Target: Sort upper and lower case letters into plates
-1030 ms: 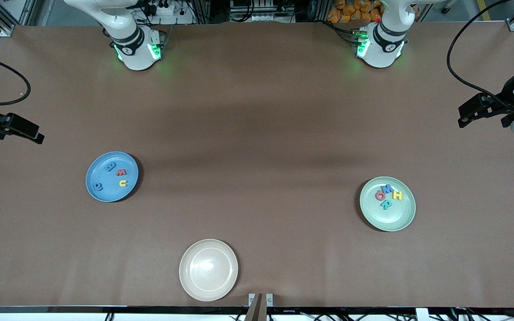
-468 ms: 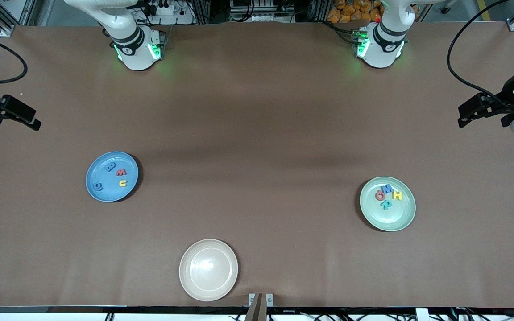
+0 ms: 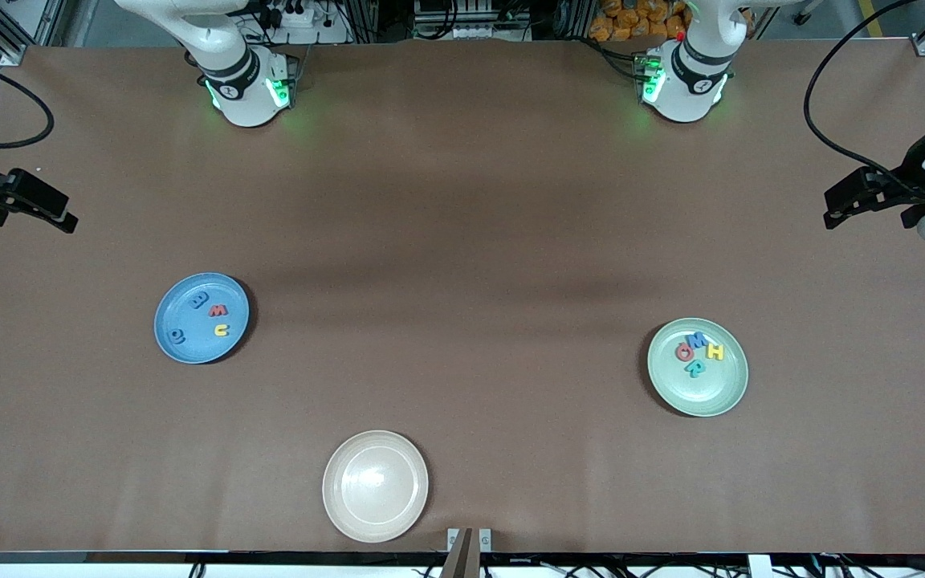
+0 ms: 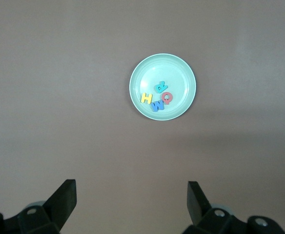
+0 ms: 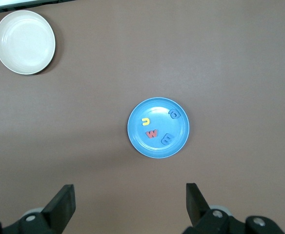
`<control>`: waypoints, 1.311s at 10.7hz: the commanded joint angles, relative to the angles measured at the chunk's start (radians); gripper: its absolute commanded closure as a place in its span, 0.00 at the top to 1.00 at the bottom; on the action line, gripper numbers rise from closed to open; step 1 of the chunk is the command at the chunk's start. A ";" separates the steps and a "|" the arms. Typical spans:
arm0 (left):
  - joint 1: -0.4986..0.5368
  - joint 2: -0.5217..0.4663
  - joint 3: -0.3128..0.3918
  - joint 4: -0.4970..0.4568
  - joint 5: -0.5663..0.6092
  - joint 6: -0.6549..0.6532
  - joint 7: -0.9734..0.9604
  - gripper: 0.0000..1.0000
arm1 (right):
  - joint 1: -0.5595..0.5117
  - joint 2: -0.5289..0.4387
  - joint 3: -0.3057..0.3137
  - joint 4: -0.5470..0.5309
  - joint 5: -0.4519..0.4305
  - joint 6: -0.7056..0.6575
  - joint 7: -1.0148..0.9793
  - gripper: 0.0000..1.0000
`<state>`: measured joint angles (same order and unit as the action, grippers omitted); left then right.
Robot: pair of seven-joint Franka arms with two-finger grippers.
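Observation:
The sky blue plate [image 3: 197, 347] lies toward the right arm's end of the table and holds several letters: two blue, a red w [image 3: 217, 311] and a yellow u [image 3: 222, 330]. Toward the left arm's end, the mint green plate [image 3: 703, 397] carries a red letter [image 3: 683, 351], a blue M [image 3: 697, 339], a yellow H [image 3: 715, 352] and a teal one [image 3: 695, 368]. My right gripper [image 3: 67, 223] hangs open and empty over its end of the table, looking down on the blue plate [image 5: 152, 148]. My left gripper [image 3: 832, 210] is open and empty over its own end, above the green plate [image 4: 181, 73].
An empty cream-beige plate [image 3: 375, 486] sits near the table edge closest to the front camera, also seen in the right wrist view as the cream plate [image 5: 24, 42]. Brown tabletop spreads between the plates. A cable loops above each gripper.
My right gripper has drawn back a little toward the robots' side of the table. The left arm, plates and letters have not moved.

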<state>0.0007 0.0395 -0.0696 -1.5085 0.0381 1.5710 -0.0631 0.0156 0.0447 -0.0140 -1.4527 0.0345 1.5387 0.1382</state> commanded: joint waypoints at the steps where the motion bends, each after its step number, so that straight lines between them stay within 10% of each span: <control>1: -0.005 -0.020 0.011 -0.012 -0.030 -0.009 0.031 1.00 | -0.014 -0.029 0.014 -0.032 -0.011 0.012 -0.002 1.00; 14: -0.015 -0.016 0.024 -0.009 -0.033 -0.008 0.017 1.00 | -0.016 -0.042 0.020 -0.031 -0.034 0.023 -0.002 1.00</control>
<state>-0.0068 0.0395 -0.0609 -1.5088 0.0381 1.5700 -0.0623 0.0144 0.0298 -0.0101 -1.4555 0.0143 1.5497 0.1382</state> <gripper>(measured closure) 0.000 0.000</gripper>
